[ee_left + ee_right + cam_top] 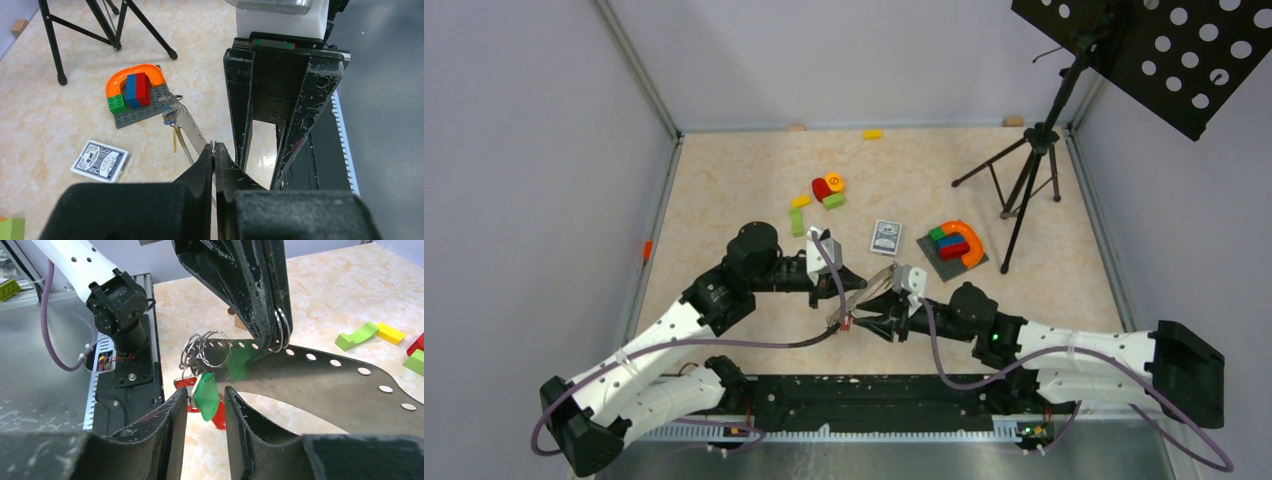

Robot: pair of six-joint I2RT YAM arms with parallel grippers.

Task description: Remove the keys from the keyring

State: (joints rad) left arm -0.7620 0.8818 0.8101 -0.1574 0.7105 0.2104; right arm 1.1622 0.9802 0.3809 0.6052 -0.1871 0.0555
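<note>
I see right gripper [204, 391] jaws parted, small metal keys [206, 396] with green and red tags hanging between them. Left gripper [214, 150] clamped on thin grey metal keyring [281, 328], off table. Beyond: grey studded baseplate [146, 113] carrying orange arch block [120, 79] - blue, red, green bricks nested against it.

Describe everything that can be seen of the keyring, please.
The keyring is a thin, shiny grey metal loop, held in the air above the table. The shut fingers of the left gripper pinch its rim. Small split rings hang from it in a bunch and carry a green tag and red tags. The right gripper stands open on both sides of the green tag and does not touch the loop.
</note>
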